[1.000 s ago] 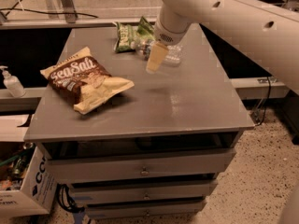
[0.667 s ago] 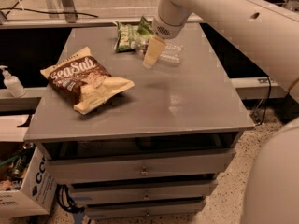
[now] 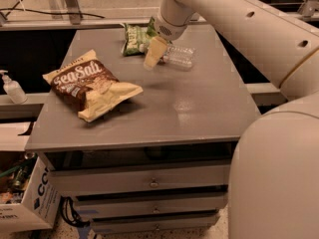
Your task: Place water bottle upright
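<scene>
The clear, ribbed plastic bottle (image 3: 179,57) lies sideways on the smooth grey counter (image 3: 199,103). The cream tool (image 3: 154,54) hangs just beside it; I cannot tell its state.

Tabletop (image 3: 199,108): the Sea Salt chip bag (image 3: 92,86) lies at the left, nearer the front. A smaller chip bag (image 3: 135,37) lies at the rear edge. The water bottle (image 3: 179,57) lies on its side just right of it. The claw (image 3: 153,54) hangs between these two, just beside the bottle. Drawers (image 3: 149,180) sit below the tabletop. Off the tabletop, a pump dispenser (image 3: 11,87) stands to the left and a cardboard box (image 3: 25,208) sits on the floor, front left.
</scene>
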